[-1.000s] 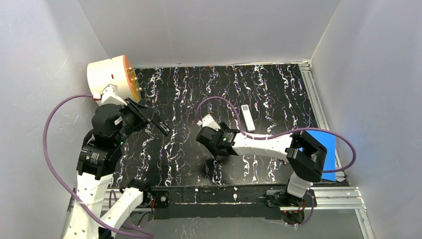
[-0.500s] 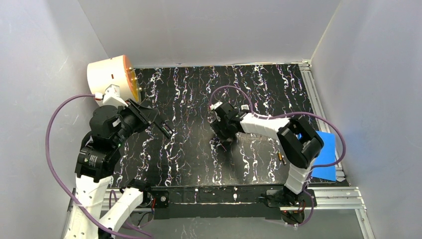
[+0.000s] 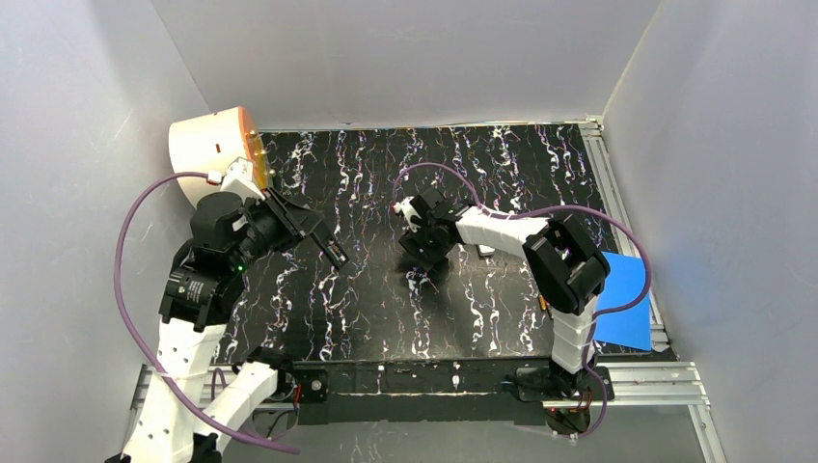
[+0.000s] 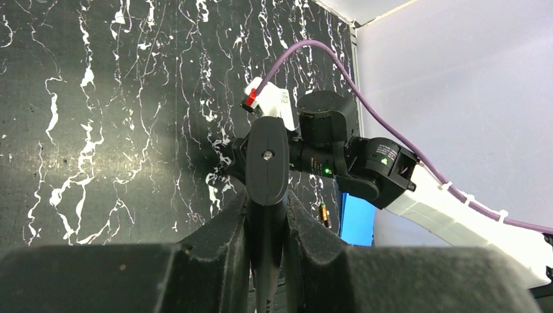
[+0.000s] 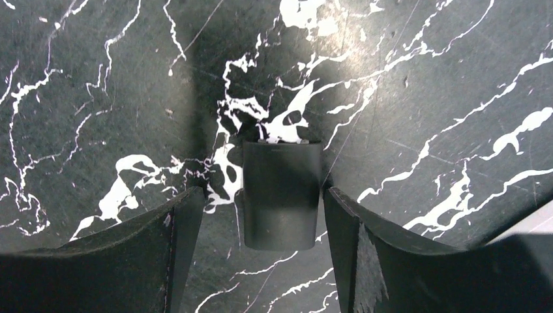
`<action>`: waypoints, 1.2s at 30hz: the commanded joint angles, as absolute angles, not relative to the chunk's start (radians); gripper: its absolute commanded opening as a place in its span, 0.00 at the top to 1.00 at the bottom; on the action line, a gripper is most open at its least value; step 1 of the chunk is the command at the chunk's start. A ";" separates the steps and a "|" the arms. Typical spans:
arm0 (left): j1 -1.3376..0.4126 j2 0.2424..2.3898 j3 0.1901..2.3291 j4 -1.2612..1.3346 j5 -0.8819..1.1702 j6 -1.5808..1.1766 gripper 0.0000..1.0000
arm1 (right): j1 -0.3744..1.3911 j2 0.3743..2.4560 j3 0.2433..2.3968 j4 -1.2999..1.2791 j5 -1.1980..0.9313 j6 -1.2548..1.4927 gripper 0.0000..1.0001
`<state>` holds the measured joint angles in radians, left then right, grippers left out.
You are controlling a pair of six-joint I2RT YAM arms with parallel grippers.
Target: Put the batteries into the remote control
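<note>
Lying on the black marbled table (image 3: 367, 309) near the blue sheet (image 4: 357, 218), the one battery (image 4: 323, 214) that shows is a small gold-and-black cell; its long axis runs near-to-far in the left wrist view; it sits well apart from both grippers, on the right arm's side; any other cells are hidden or too small to tell. The black remote (image 4: 267, 166) is off the table, clamped between the fingers of the left gripper (image 4: 267, 210), its length pointing out past the fingertips toward the middle of the table. The right gripper (image 5: 263, 194) hovers low with its jaws spread, straddling a small black panel (image 5: 282, 195) that lies flat on the table; this is probably the remote's battery door; there is a gap on each side, so nothing is gripped. The panel's long axis runs along the fingers, so closing would pinch its short width; the right arm is plainly the nearer one for it.
</note>
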<state>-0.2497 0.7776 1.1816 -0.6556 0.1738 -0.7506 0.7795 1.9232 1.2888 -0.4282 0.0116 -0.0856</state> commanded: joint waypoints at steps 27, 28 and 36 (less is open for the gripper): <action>-0.244 0.820 1.105 -0.568 0.279 -0.721 1.00 | 0.779 1.952 1.249 -0.520 0.125 -0.037 0.64; -0.243 0.828 1.096 -0.562 0.292 -0.715 1.00 | 0.779 1.936 1.242 -0.510 0.133 -0.028 0.64; -0.244 0.941 0.935 -0.328 0.412 -0.733 1.00 | 0.779 1.732 1.144 -0.406 0.163 0.104 0.65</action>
